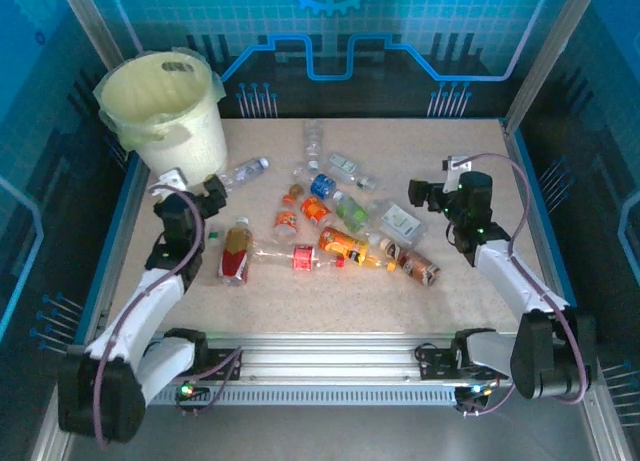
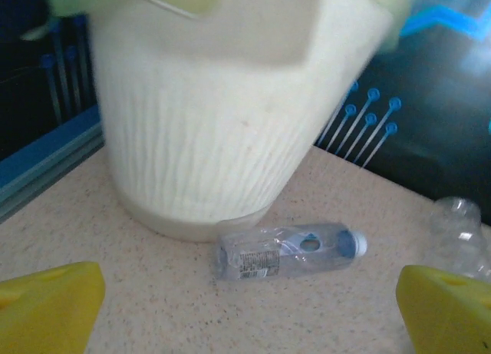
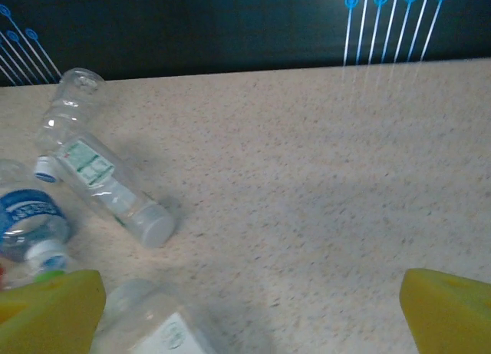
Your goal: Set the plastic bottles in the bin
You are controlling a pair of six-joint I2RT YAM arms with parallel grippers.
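The cream-white bin (image 1: 165, 106) with its pale bag stands at the far left corner; its ribbed wall (image 2: 207, 124) fills much of the left wrist view. A clear bottle with a blue label (image 2: 288, 250) lies against the bin's foot, also in the top view (image 1: 245, 171). My left gripper (image 1: 192, 188) is open just short of that bottle, nothing between its yellow fingertips (image 2: 46, 308). Several more bottles (image 1: 330, 221) with orange, red, green and blue labels lie mid-table. My right gripper (image 1: 438, 179) is open over bare table, right of a green-labelled bottle (image 3: 107, 189).
A raised blue rim (image 1: 118, 221) edges the table. A crushed clear bottle (image 2: 460, 231) lies right of the left gripper. A white-labelled bottle (image 3: 153, 323) sits close beside the right gripper's left fingertip (image 3: 46, 312). Bare table (image 3: 322, 177) stretches ahead of the right gripper.
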